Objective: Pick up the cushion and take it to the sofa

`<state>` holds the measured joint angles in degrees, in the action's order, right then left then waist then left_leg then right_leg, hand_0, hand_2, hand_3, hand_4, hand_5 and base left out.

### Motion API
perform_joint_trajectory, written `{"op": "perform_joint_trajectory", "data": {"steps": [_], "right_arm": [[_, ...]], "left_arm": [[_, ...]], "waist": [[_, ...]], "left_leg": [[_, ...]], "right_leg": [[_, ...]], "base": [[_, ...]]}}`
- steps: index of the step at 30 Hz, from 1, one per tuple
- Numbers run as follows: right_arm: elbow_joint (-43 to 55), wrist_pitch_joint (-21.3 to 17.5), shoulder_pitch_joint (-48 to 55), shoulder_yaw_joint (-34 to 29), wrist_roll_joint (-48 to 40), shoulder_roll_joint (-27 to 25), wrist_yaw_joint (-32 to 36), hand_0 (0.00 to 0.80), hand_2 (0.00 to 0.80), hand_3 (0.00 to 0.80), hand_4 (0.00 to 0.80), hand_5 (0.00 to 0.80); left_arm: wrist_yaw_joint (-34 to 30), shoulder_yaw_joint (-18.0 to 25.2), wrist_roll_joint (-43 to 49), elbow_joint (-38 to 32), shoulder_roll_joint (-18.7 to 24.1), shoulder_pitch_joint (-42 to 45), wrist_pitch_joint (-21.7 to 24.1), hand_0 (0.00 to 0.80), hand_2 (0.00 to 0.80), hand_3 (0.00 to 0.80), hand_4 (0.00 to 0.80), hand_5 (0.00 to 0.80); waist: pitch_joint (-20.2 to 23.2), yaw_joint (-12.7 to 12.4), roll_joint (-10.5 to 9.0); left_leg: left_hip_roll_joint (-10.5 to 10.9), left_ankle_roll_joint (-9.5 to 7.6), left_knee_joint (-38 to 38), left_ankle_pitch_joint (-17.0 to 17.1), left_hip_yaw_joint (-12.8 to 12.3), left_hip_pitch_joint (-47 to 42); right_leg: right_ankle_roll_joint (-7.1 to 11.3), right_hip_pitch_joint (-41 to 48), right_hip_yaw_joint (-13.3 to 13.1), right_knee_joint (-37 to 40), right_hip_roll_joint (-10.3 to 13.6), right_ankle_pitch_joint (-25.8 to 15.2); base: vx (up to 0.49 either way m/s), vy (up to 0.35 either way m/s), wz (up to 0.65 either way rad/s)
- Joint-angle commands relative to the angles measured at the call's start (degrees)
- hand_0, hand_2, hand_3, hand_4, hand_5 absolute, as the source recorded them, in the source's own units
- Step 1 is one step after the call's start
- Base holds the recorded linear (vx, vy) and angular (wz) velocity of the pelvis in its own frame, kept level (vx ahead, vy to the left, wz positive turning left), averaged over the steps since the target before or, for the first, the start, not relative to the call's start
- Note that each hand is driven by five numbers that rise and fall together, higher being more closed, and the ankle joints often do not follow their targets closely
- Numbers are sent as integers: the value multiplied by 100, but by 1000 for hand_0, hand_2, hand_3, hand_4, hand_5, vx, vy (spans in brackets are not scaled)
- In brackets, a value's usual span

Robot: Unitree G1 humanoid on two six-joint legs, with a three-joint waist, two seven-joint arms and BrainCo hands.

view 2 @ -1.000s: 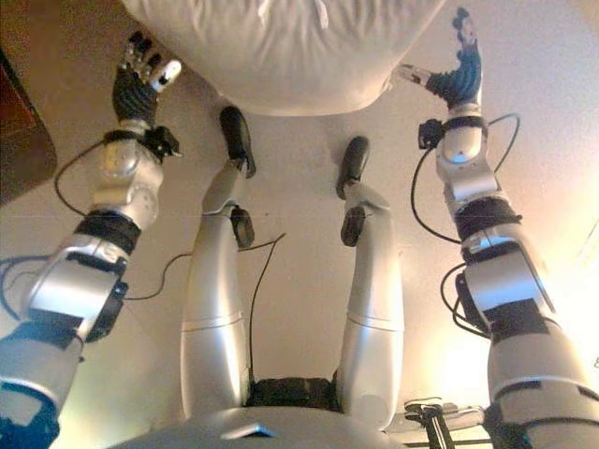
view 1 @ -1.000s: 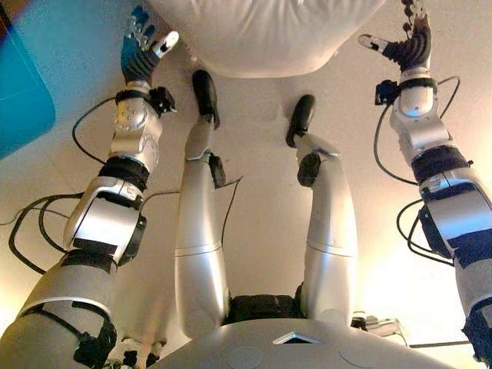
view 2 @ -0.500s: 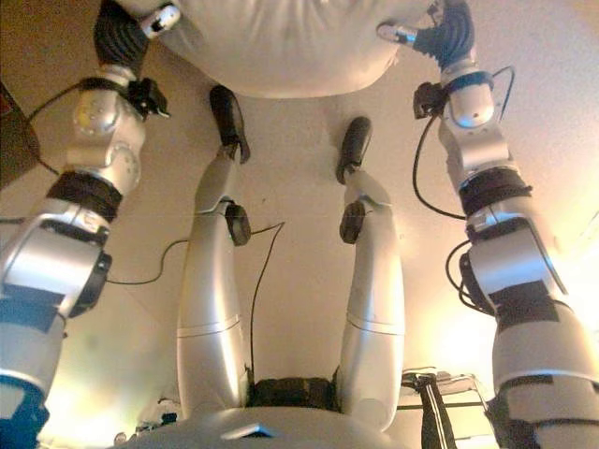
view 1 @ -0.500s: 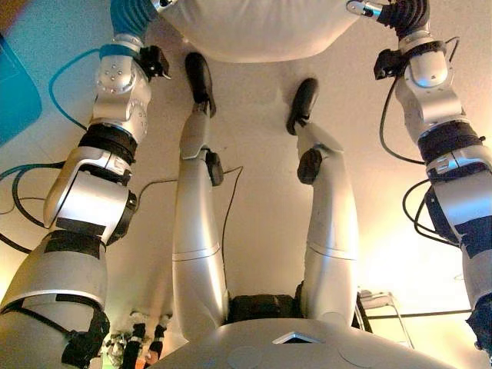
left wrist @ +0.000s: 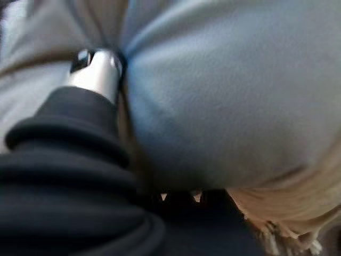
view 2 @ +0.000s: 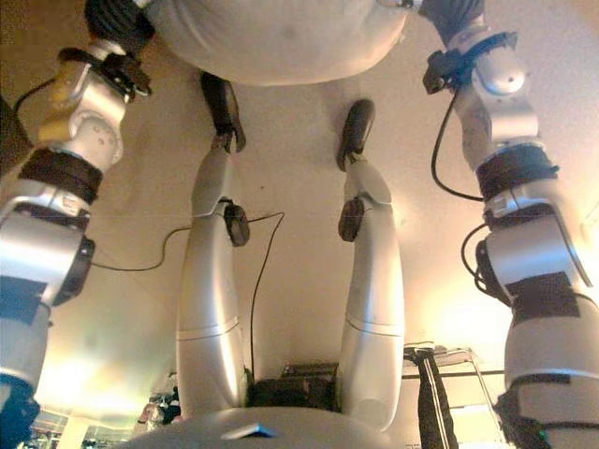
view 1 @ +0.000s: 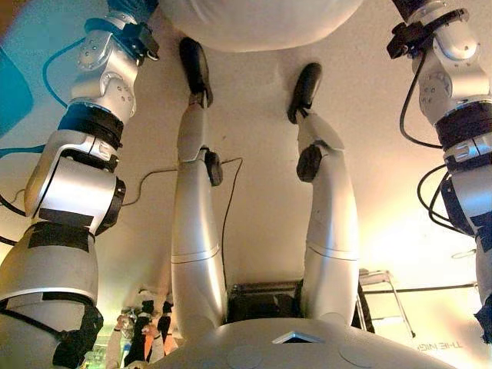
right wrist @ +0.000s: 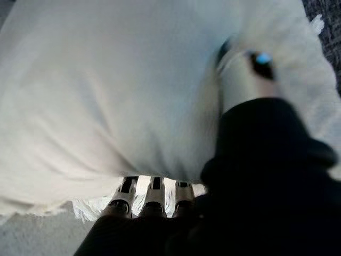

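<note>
A large white cushion (view 1: 261, 19) lies on the pale floor at the top of the eye views, beyond the robot's feet. My left hand (view 2: 117, 19) is at its left side and my right hand (view 2: 449, 11) at its right side, both mostly cut off by the top edge. In the left wrist view my left hand (left wrist: 69, 160) has its thumb (left wrist: 98, 72) dug into the cushion (left wrist: 229, 106). In the right wrist view my right hand (right wrist: 256, 160) has its thumb (right wrist: 242, 74) on top of the cushion (right wrist: 106, 80) and its fingers (right wrist: 153, 194) under the fringed edge.
A blue object (view 1: 11, 84) sits at the left edge of the floor. A metal-framed stand (view 1: 380, 284) stands at the lower right. Dark grey carpet (right wrist: 325, 32) shows beside the cushion in the right wrist view.
Both hands have reached forward from open beside the cushion to its two sides and are closing on it. The camera has shifted, so the cushion sits higher in view.
</note>
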<state>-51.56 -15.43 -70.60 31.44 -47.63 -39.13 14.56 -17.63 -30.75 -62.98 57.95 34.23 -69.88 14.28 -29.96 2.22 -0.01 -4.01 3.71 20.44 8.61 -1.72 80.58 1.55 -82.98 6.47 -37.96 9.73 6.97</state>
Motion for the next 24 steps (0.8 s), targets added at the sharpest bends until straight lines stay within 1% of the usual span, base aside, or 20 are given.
{"op": "perform_joint_trajectory", "data": {"steps": [1, 5, 7, 11, 13, 15, 16, 18, 19, 22, 24], "right_arm": [[968, -261, -764, 736, -7, 590, 693, 800, 800, 800, 800, 800], [1085, -296, -709, 717, -11, 596, 606, 800, 800, 800, 800, 800], [1166, -319, -646, 697, -3, 574, 482, 800, 800, 800, 800, 800], [1428, -445, -147, 442, 16, 482, 250, 800, 800, 800, 800, 800], [1571, -575, 179, 315, 76, 453, 155, 800, 800, 800, 800, 800], [1907, -640, 657, 90, 165, 418, -35, 800, 800, 800, 800, 800], [2057, -746, 984, -53, 154, 416, -45, 800, 800, 800, 800, 800], [2547, -964, 1825, -422, 424, 492, -109, 800, 800, 800, 800, 800], [2869, -951, 2234, -579, 670, 553, -204, 800, 800, 800, 800, 800], [3602, -982, 3252, -952, 1076, 725, -337, 800, 800, 800, 800, 800], [3974, -1005, 3864, -1184, 1390, 919, -395, 800, 800, 800, 800, 800]], "left_arm": [[-594, -335, -97, -716, -674, -598, 125, 800, 800, 800, 800, 800], [-528, -422, -261, -983, -742, -430, 193, 800, 800, 800, 800, 800], [-461, -439, -269, -1138, -760, -308, 251, 800, 800, 800, 800, 800], [-396, -336, -377, -1517, -810, 246, 367, 800, 800, 800, 800, 800], [-252, -295, -216, -1676, -850, 593, 452, 800, 800, 800, 800, 800], [-243, -205, -193, -1903, -918, 1127, 562, 800, 800, 800, 800, 800], [-228, -114, -30, -2061, -996, 1476, 680, 800, 800, 800, 800, 800], [-125, 13, 157, -2554, -1129, 2377, 1021, 800, 800, 800, 800, 800], [0, 110, 297, -2861, -1211, 2790, 1140, 800, 800, 800, 800, 800], [380, 270, 822, -3777, -1317, 3726, 1439, 800, 800, 800, 800, 800], [320, 434, 943, -4265, -1370, 4236, 1522, 800, 800, 800, 800, 800]], "waist": [[16, -14, 205], [16, -17, 266], [16, -22, 285], [16, -34, 314], [16, -44, 311], [16, -58, 298], [16, -72, 299], [16, -101, 272], [16, -114, 250], [16, -184, 184], [16, -255, 138]], "left_leg": [[86, 314, 514, -672, 209, 30], [181, 311, 337, -582, 237, -67], [191, 321, 255, -536, 250, -147], [210, 332, 152, -487, 317, -376], [188, 341, 123, -463, 337, -531], [148, 359, 98, -419, 350, -749], [131, 362, 88, -414, 359, -900], [77, 382, 118, -415, 370, -1330], [66, 379, 143, -430, 367, -1565], [28, 316, 129, -485, 290, -2358], [37, 247, 5, -532, 243, -2996]], "right_leg": [[687, 366, -280, 892, -178, -673], [719, 497, -336, 1141, -238, -748], [731, 592, -352, 1234, -259, -774], [740, 805, -416, 1359, -275, -820], [734, 953, -411, 1374, -275, -832], [723, 1175, -411, 1382, -272, -854], [722, 1304, -412, 1382, -249, -864], [708, 1678, -383, 1335, -188, -898], [701, 1872, -347, 1307, -148, -907], [673, 2560, -121, 1249, 17, -905], [657, 3151, 90, 1289, 108, -853]], "base": [[0, 0, 0], [0, 0, 0], [-15, -10, 2], [-27, -36, 4], [-27, -69, 3], [-29, -90, 5], [-27, -100, 9], [-35, -125, 10], [-21, -129, 12], [11, -156, 26], [39, -147, 32]]}}
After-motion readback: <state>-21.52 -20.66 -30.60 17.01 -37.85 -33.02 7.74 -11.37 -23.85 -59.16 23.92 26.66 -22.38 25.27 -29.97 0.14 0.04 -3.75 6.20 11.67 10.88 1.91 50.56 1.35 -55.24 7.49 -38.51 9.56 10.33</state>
